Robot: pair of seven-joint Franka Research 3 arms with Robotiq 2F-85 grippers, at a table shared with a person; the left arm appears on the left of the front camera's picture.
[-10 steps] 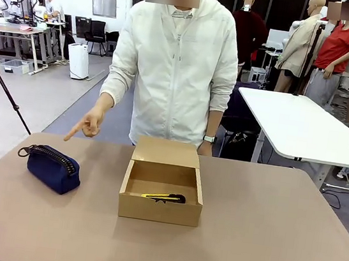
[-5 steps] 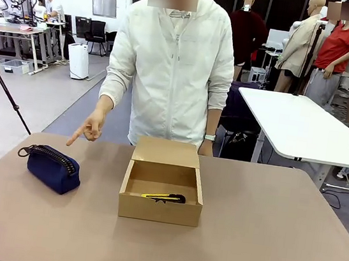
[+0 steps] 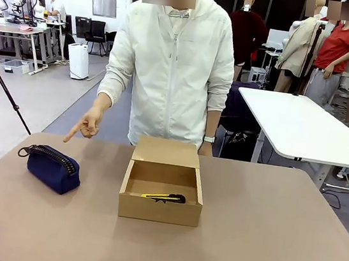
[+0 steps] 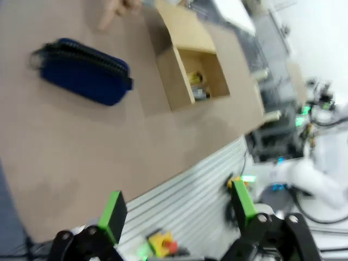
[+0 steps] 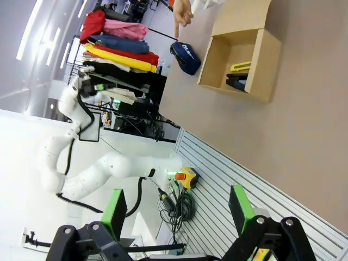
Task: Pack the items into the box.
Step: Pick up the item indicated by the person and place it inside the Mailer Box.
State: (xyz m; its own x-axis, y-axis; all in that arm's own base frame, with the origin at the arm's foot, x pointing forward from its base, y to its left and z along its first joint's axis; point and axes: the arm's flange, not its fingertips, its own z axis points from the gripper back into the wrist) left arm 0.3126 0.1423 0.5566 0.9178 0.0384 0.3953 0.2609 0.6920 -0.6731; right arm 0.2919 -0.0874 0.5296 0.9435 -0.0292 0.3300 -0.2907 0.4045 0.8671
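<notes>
Cardboard box (image 3: 159, 211) holds knife (image 3: 160, 196), stapler (image 5: 237, 82); pouch (image 3: 49, 167) left of it; your left gripper (image 4: 178, 204) and right gripper (image 5: 177, 207) both released.

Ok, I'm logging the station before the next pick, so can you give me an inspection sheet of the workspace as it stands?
Surface: brown table, no spills seen.
Job's things: navy pouch lies on the table left of the cardboard box, apart from it; the box stands mid-table, flap open; utility knife and black stapler lie inside.
Clutter: nothing seen.
Grippers: left gripper and right gripper both open, empty, back off the table's near edge.
Cables: black coil on the ribbed base beside the table.
Surroundings: person at the far side, hand pointing toward the pouch; white table behind.
</notes>
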